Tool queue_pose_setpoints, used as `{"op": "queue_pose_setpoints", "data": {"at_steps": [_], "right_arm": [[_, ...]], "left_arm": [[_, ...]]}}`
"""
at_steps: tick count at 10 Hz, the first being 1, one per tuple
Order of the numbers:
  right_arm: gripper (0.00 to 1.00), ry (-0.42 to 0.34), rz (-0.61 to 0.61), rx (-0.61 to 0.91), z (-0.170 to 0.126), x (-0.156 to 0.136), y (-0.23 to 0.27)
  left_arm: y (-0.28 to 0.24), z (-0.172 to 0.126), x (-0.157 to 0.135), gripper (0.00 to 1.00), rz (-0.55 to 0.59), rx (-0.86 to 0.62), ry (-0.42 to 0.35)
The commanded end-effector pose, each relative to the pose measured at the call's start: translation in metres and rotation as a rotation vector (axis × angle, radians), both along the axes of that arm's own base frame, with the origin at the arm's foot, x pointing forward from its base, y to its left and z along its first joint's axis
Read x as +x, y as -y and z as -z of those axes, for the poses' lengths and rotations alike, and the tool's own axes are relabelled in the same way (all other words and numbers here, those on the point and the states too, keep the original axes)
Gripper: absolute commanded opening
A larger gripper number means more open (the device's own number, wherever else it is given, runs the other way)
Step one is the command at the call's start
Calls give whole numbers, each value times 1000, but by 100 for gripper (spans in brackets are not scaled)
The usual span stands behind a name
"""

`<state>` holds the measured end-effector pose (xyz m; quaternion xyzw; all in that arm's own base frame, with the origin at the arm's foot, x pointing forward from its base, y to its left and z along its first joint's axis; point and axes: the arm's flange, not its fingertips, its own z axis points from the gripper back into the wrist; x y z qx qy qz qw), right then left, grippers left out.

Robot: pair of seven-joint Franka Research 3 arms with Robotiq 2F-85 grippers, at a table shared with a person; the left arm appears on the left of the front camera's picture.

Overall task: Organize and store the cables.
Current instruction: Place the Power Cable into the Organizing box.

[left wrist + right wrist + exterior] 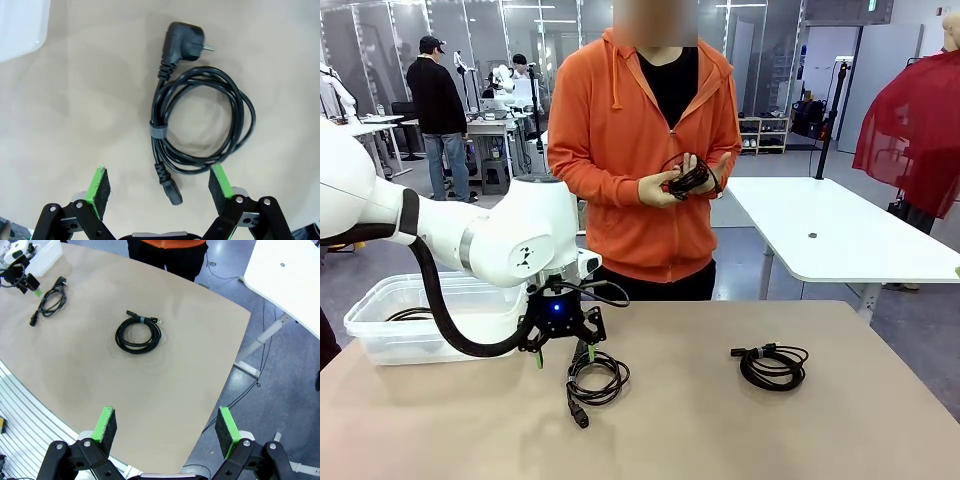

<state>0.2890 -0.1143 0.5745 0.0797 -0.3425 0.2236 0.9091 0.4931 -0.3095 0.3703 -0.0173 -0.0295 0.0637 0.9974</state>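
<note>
Front view: my left gripper (561, 354) hangs low over the table (720, 430), jaws spread wide, grasping nothing, at the edge of the coiled power cable (599, 378). That coil lies flat near the clear bin (380, 335), and a dark cord (408, 314) looks to be in the bin. The thinner cable (773, 366) sits coiled well apart, toward my right side. At the far side the person's hands (663, 190) clutch a third cable (688, 180), held up off the table. Left wrist view: the coil lies beyond my open pads, with a grey tie (158, 131) on one side, the angled plug (184, 41) farthest out and the small connector (172, 192) nearest the pads. Risk: closing here may pinch only the connector tail or one strand. The loop would then dangle and could snag the bin rim. Right wrist view: my right gripper (166, 412) is released and empty, high above the table edge, with the thinner cable well ahead. Risk: the person may lean in with the third cable while I move, so a hand could cross my path.
</note>
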Motion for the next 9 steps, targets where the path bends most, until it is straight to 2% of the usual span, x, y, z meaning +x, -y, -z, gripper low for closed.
{"op": "queue_pose_setpoints", "data": {"at_steps": [1,6,9], "right_arm": [[100,2,-6,4,1,0,1],[100,2,-6,4,1,0,1],[100,2,-6,4,1,0,1]], "left_arm": [[-3,17,7,100,-25,-23,-10],[-4,48,17,100,-12,-32,-47],[-4,60,24,100,-13,5,-31]]}}
